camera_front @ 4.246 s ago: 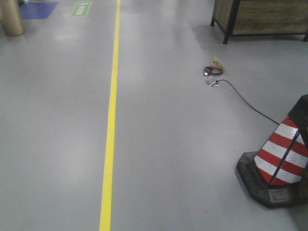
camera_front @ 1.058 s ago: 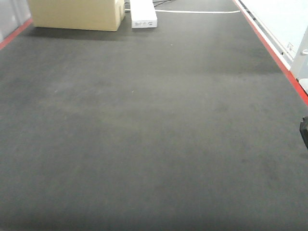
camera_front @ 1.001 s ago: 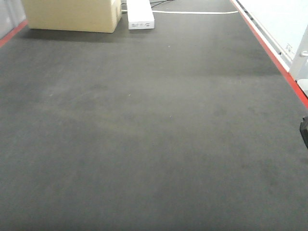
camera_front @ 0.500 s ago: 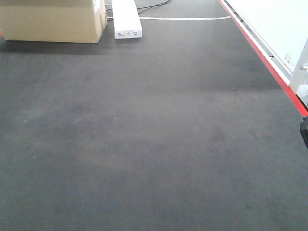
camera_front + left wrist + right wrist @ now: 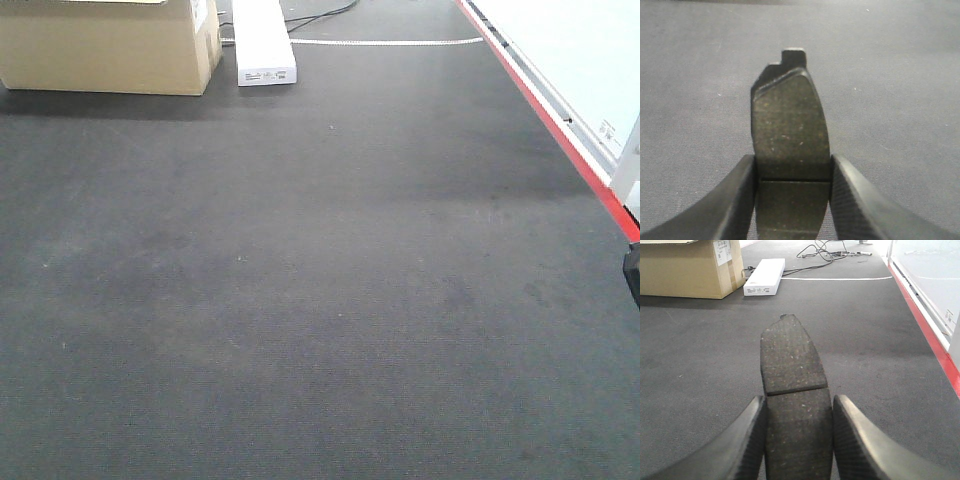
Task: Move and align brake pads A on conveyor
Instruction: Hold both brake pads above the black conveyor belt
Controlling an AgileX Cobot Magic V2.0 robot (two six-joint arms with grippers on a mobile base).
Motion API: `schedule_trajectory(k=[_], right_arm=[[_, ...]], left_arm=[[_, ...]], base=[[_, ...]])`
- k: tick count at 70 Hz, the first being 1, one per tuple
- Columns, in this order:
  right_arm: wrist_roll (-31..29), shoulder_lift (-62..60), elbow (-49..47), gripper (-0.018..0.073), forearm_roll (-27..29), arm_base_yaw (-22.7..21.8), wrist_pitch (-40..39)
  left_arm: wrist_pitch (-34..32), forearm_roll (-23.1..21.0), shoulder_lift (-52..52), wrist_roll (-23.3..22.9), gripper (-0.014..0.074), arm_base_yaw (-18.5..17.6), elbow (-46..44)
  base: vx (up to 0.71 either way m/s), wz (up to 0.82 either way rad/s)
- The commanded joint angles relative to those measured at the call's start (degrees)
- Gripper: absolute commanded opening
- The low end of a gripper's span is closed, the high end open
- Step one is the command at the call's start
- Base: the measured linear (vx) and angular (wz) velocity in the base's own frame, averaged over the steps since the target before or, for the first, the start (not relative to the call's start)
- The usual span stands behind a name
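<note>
My left pincer (image 5: 792, 165) grips a flat dark grey curved brake pad (image 5: 790, 117), my right pincer (image 5: 799, 405) a second such pad (image 5: 790, 352), both edge-held at the groove, pointing 12 o'clock over the dark grey carpet-like conveyor belt (image 5: 320, 300); likely stiff, dense, gritty.

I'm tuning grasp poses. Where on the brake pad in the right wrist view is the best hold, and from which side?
Across its two long edges by the centre groove, coming in lengthwise from one end, as the right gripper does. The brake pad is flat and narrow there, so the fingers span it; a middle hold likely keeps it balanced.
</note>
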Motion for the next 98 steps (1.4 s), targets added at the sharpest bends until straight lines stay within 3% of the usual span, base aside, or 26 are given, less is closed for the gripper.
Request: schedule_trajectory(k=[1,58,69,81,98], right_arm=[[-0.07,0.35,-1.82,-0.0004,-0.59,-0.01,-5.65],[-0.07,0.35,-1.82,-0.0004,-0.59,-0.01,-5.65],[-0.07,0.35,-1.82,-0.0004,-0.59,-0.01,-5.65],[-0.07,0.35,-1.82,-0.0004,-0.59,-0.01,-5.65],[-0.07,0.35,-1.82,-0.0004,-0.59,-0.01,-5.65]], left_arm=[[-4.81,-0.72,0.23,-0.02,-0.0006,-0.41,-1.63],[-4.92,-0.72,0.24,-0.02,-0.0006,-0.41,-1.63],[-5.02,-1.68,0.59,-2.59,-0.0006,-0.41,-1.63],[-7.08,-0.07,10.16,-2.78,-0.0004,-0.41,-2.63],[-4.55,-0.12,32.87,-2.78,0.0000,-0.41,-13.52]], base=[[-0.01,-0.01],[0.00,0.00],[0.00,0.00],[0.00,0.00],[0.00,0.00]])
